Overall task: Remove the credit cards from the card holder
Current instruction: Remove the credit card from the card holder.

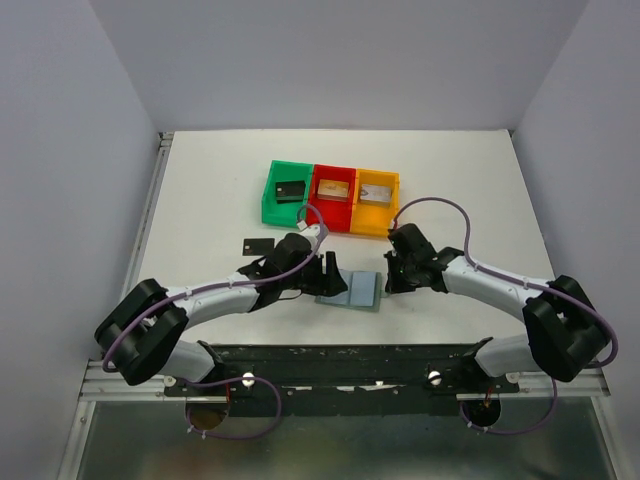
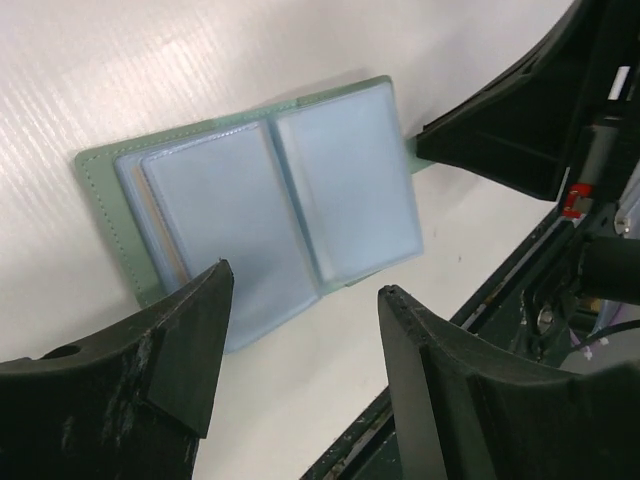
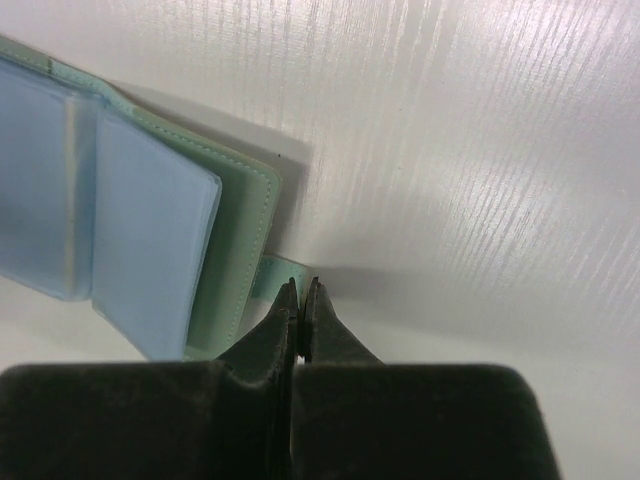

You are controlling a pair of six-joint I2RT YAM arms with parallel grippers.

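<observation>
The left pincer (image 2: 300, 370) is held wide open, and nothing is gripped between its fingers (image 2: 190, 345). Just beyond its fingertips the card holder (image 2: 270, 200) is seen lying spread open and flat on the white table (image 2: 120, 60), with the pale blue sleeves turned up. One corner of the holder is cut off by a finger. A thin tan strip (image 2: 160, 235) is glimpsed at the edge of the sleeves on that side, but whether it is a card cannot be told. What the sleeves hold cannot be made out through the cloudy plastic.

The right pincer (image 3: 300, 300) is closed tight, and the small green tab (image 3: 280, 272) at the holder's side is nipped between its tips. How much of the tab is caught is hidden by the fingers.

Beyond the left pincer and to its left, a loose black card (image 1: 257, 245) is seen alone on the table. Farthest from both pincers, a green bin (image 1: 285, 215), a red bin (image 1: 333, 220) and a yellow bin (image 1: 375, 227) are set side by side. A second black card (image 1: 291, 190), a tan card (image 1: 333, 190) and a grey card (image 1: 376, 190) lie in them in that order; any print is too small to read.
</observation>
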